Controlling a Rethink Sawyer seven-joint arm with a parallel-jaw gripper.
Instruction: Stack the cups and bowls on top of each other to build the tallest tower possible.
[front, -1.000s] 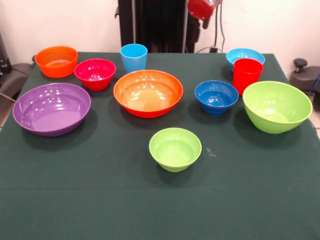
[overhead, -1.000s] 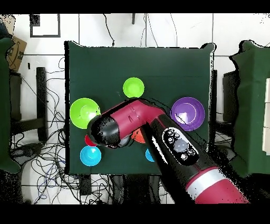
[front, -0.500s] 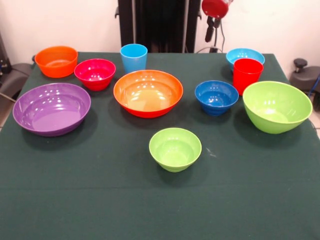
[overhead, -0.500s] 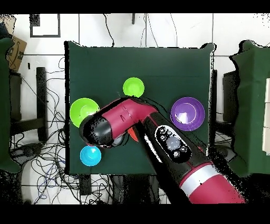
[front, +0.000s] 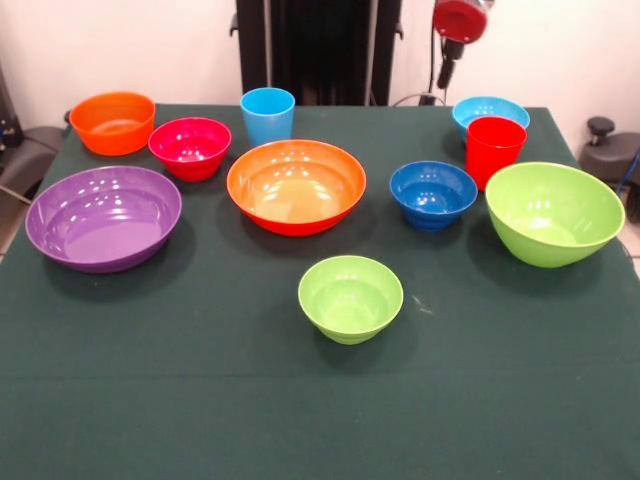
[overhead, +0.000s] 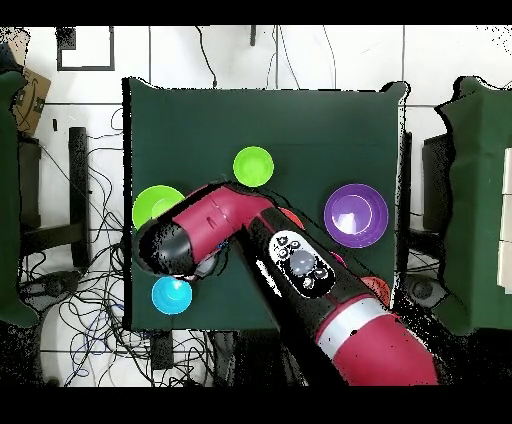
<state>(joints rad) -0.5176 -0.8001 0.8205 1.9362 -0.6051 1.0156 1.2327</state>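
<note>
Your gripper (front: 450, 68) hangs up above the light blue bowl (front: 489, 108) and red cup (front: 494, 148), can't tell if it's spread or closed, and all ten pieces sit separately on the table (front: 200, 400), nothing stacked

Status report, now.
Gripper high above the light blue bowl and red cup, holding nothing. Bowls all separate; no tower. Nothing in the way.

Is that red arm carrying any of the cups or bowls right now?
No. The gripper hangs bare above the table's far edge, over the light blue bowl and red cup. Every piece sits on the green cloth.
</note>
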